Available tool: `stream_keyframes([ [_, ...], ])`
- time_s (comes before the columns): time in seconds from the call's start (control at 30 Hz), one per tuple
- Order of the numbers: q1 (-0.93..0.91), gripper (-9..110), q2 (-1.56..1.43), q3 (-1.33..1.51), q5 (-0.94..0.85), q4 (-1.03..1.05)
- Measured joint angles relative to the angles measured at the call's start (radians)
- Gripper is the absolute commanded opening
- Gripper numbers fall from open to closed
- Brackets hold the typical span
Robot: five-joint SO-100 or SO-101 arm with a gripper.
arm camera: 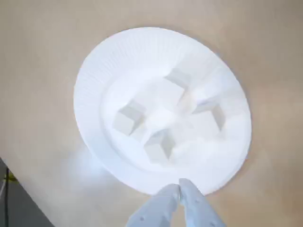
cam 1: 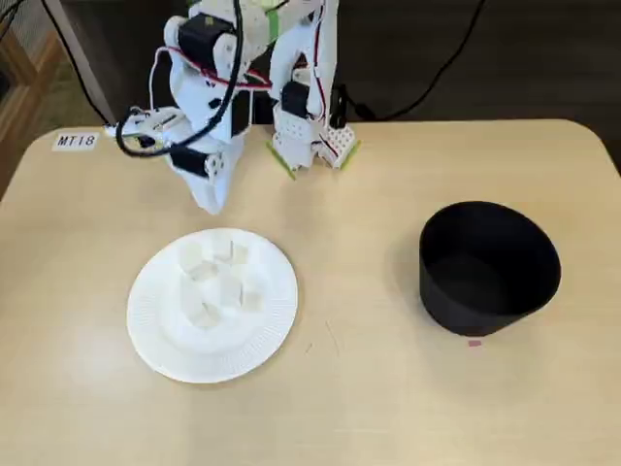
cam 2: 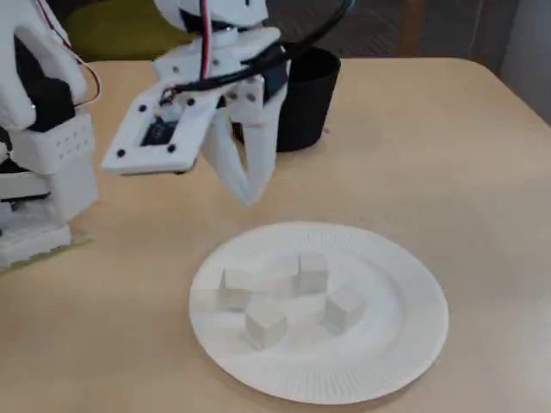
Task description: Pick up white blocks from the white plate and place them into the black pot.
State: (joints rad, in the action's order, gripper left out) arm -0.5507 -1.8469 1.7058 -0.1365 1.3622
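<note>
Several white blocks (cam 1: 215, 280) lie clustered in the middle of the white plate (cam 1: 160, 330); they also show in the wrist view (arm camera: 161, 144) and in a fixed view (cam 2: 312, 271). The plate's ribbed rim shows in the wrist view (arm camera: 90, 85) and in a fixed view (cam 2: 413, 344). The black pot (cam 1: 488, 267) stands upright to the right, empty as far as I see; in a fixed view it sits behind the arm (cam 2: 308, 96). My gripper (cam 1: 210, 201) hangs shut and empty above the table just beyond the plate's far edge, also seen in the wrist view (arm camera: 180, 187) and in a fixed view (cam 2: 250, 194).
The arm's white base (cam 1: 310, 141) is bolted at the table's back edge. A label reading MT18 (cam 1: 76, 141) is stuck at the back left. The beige table (cam 1: 369, 388) stretches between plate and pot. A small pink mark (cam 1: 473, 342) lies by the pot.
</note>
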Motion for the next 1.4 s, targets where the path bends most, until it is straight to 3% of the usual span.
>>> stream_keyframes([
  [0.17,-0.002,20,0.118,-0.038,0.052,-0.084],
  [0.43,0.023,28,0.354,-0.198,0.097,-0.101],
  [0.83,0.040,30,0.557,-0.382,0.253,-0.011],
  [1.4,0.072,24,0.753,-0.471,0.321,-0.081],
])
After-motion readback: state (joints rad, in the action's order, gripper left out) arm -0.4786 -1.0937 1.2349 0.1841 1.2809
